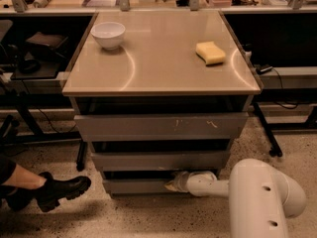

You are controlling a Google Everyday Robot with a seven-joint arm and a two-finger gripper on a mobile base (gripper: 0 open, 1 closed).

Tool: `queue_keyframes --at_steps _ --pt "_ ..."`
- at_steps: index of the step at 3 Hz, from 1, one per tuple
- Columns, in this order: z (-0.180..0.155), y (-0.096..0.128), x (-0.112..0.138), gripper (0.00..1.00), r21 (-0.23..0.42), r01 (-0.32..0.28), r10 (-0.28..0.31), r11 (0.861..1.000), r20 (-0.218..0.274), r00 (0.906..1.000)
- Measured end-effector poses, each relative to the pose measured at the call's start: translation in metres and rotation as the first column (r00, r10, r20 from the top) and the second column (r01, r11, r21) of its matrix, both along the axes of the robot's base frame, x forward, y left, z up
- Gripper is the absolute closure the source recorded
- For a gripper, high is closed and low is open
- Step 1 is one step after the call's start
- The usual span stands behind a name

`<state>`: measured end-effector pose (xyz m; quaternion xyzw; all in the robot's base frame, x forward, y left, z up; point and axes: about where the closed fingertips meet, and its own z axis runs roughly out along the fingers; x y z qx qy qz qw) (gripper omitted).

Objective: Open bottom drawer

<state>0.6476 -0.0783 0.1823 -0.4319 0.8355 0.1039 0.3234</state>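
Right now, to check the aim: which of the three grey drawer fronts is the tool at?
The bottom drawer, the lowest, narrowest-looking front; the tool sits at its upper edge. The scratched top front and the middle front lie above it.

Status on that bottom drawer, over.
Gripper low, at the top edge of the bottom drawer, right of centre. Drawer not visibly pulled out. Black boot on the floor to its left, apart from the front.

Table [163, 63]: bowl [108, 34]; sponge [210, 52] (gripper [172, 184]: bottom drawer [134, 186])
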Motion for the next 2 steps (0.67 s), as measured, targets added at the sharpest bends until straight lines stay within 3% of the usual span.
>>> queue_keyframes --at_steps 1,2 --pt "0.0020 -0.0186 -0.0332 1.00 -0.046 -0.029 0.028 0.999 -0.020 0.9994" --pt "0.0020 -0.0185 -0.0332 1.00 -0.046 -0.029 0.028 0.999 -0.020 0.9994"
